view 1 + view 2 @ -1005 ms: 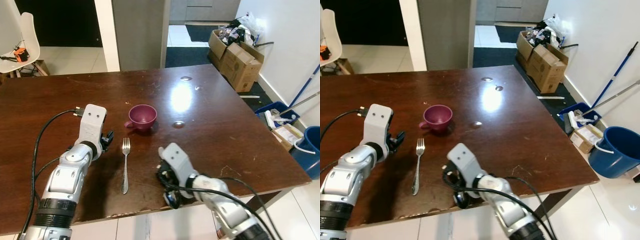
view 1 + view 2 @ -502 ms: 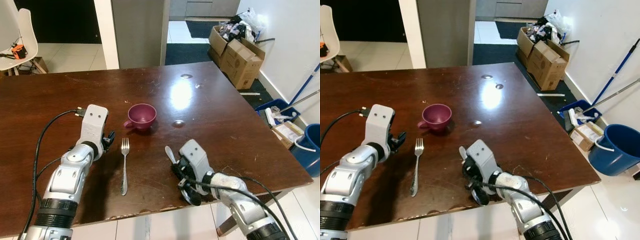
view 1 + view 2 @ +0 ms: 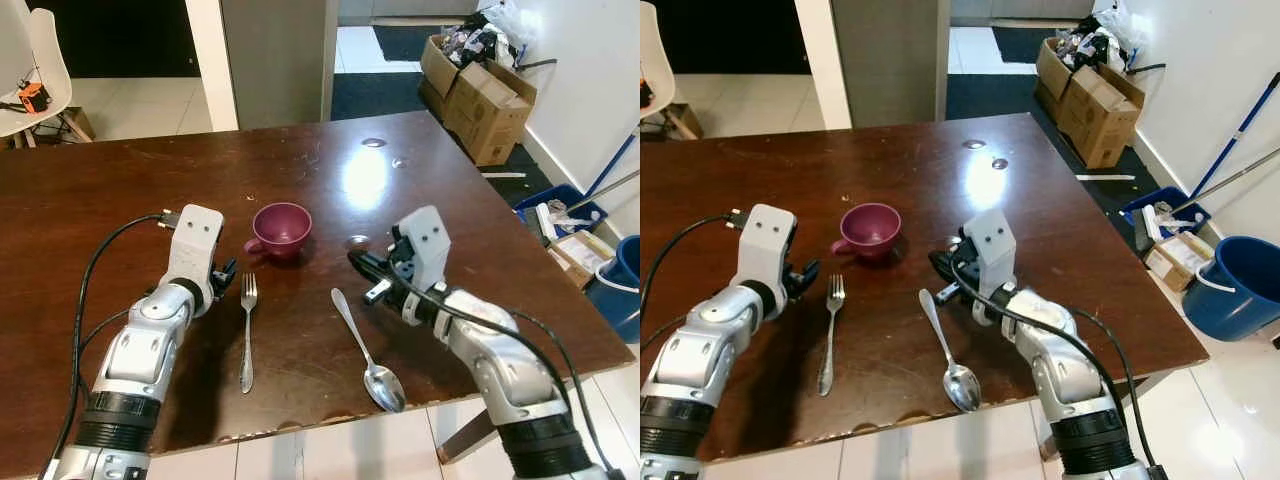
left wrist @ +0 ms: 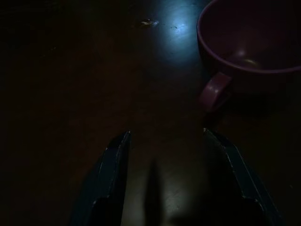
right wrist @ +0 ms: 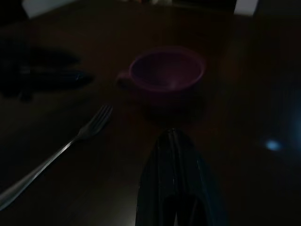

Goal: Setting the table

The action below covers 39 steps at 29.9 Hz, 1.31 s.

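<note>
Roughly halfway, I'd judge: on your dark wooden surface (image 3: 120, 200) the purple cup (image 3: 281, 229) stands upright at mid-table, the fork (image 3: 246, 330) lies just below it toward the robot's left with tines pointing at the cup, and the spoon (image 3: 366, 349) lies free on the other side, bowl near the front edge. Your right gripper (image 3: 366, 269) hovers just above the spoon's handle end, fingers pressed together and holding nothing. Your left gripper (image 4: 164, 179) sits beside the fork's tines, fingers spread and empty. Plate, knife or napkin are left to bring, if you want them. Both wrist views are very dark; you can only make out the cup, the fork and the fingers.
</note>
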Available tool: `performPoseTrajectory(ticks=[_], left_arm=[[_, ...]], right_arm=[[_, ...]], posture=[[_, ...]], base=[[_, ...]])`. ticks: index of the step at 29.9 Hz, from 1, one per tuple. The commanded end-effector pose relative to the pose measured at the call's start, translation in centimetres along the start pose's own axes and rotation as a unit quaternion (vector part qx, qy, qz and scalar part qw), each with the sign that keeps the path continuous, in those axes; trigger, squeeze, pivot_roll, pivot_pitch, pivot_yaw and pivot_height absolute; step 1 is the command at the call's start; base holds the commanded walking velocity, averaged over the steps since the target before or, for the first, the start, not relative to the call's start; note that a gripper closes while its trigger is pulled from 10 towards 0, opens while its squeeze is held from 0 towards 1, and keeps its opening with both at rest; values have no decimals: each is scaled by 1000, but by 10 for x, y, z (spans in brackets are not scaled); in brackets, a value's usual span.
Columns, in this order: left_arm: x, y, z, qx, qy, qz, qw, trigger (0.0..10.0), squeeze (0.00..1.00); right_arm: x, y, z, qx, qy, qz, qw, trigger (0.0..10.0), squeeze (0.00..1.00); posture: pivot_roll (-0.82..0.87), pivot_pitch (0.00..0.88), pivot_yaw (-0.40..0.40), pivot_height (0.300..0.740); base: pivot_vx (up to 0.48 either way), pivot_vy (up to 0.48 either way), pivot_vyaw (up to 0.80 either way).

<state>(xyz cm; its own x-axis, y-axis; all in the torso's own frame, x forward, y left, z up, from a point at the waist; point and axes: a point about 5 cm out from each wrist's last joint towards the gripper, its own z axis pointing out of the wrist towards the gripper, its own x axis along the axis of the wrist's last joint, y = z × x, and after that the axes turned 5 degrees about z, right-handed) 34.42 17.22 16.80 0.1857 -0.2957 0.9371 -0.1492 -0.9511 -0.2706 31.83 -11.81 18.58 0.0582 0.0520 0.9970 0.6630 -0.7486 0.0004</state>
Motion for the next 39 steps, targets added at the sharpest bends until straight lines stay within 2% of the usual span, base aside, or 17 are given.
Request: performPoseTrajectory(ticks=[1, 2, 7, 12, 22, 23, 24, 30, 36, 37, 38, 39], left_arm=[[-5, 0, 1, -1, -13, 2, 1000, 10000, 0], [-6, 0, 1, -2, -14, 2, 1000, 10000, 0], [-6, 1, 0, -3, -15, 3, 1000, 10000, 0], [-7, 3, 0, -5, -15, 3, 1000, 10000, 0], [-9, 8, 1, -9, -15, 0, 1000, 10000, 0], [-9, 9, 1, -10, -15, 0, 1000, 10000, 0], [-8, 9, 1, -11, -14, 0, 1000, 10000, 0], [-6, 9, 3, -11, -12, 0, 1000, 10000, 0], [-6, 10, 3, -11, -10, 0, 1000, 10000, 0], [-6, 11, 3, -11, -10, -1, 1000, 10000, 0], [-6, 11, 3, -11, -10, -1, 1000, 10000, 0], [-6, 11, 3, -11, -9, -1, 1000, 10000, 0]], right_arm=[[-11, -7, 0, 14, -27, 11, 999, 10000, 0], [-24, -15, -3, 23, -66, 12, 997, 10000, 1000], [-36, -24, -9, 29, -105, 20, 994, 10000, 1000], [-47, -27, -21, 3, -155, 32, 987, 10000, 1000], [-53, -31, -29, -33, -183, 36, 982, 10000, 1000], [-56, -31, -29, -42, -188, 37, 981, 10000, 239], [-58, -31, -29, -51, -193, 41, 979, 10000, 0], [-70, -33, -30, -74, -218, 54, 972, 10000, 0], [-89, -41, -30, -68, -247, 71, 964, 10000, 0], [-97, -44, -30, -66, -259, 75, 961, 7686, 0], [-97, -44, -30, -66, -259, 75, 961, 7686, 0], [-103, -44, -31, -68, -266, 75, 959, 1216, 0]], posture=[[-45, 88, 99, 740], [-46, 92, 94, 740], [-46, 92, 94, 740], [-52, 96, 82, 740], [-66, 91, 73, 740], [-66, 88, 73, 740], [-66, 88, 73, 740], [-66, 84, 70, 740], [-64, 80, 66, 740], [-61, 76, 66, 740], [-61, 76, 66, 740], [-61, 76, 66, 740]], base=[[0, 0, 0], [0, 0, 0], [0, 0, 0], [0, 0, 0], [0, 0, 0], [0, 0, 0], [0, 0, 0], [0, 0, 0], [0, 0, 0], [0, 0, 0], [0, 0, 0], [0, 0, 0]])
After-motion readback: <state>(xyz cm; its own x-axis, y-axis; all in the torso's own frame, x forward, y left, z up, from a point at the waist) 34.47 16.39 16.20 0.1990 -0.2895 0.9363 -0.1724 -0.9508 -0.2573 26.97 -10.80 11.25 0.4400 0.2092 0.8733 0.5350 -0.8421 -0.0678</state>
